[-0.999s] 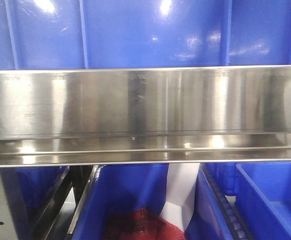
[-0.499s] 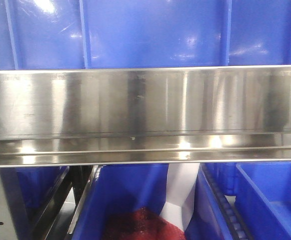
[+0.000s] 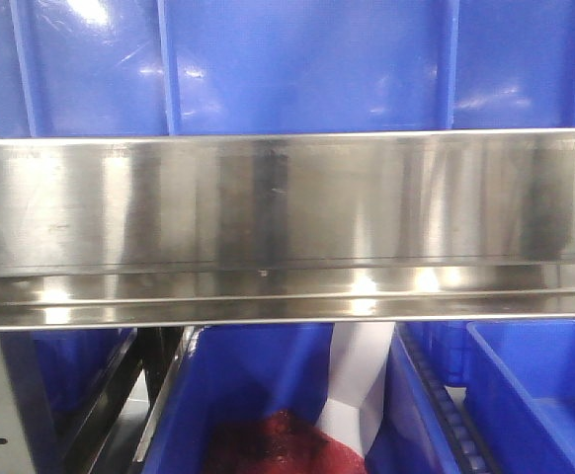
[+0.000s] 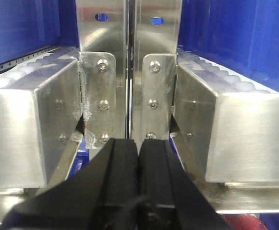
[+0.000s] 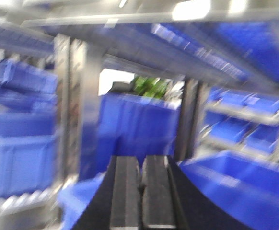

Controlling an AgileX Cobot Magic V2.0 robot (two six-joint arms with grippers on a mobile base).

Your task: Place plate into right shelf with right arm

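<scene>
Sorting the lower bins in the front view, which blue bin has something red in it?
The middle lower bin, holding a red mass; the right lower bin shows only blue.

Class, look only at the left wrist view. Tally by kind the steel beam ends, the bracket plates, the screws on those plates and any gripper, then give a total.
Steel beam ends: 2
Bracket plates: 2
Screws on those plates: 6, with 3 on each
Left gripper, shut and empty: 1
Total: 11

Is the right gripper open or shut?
Shut. The right gripper has its two black fingers pressed together, nothing between them.
</scene>
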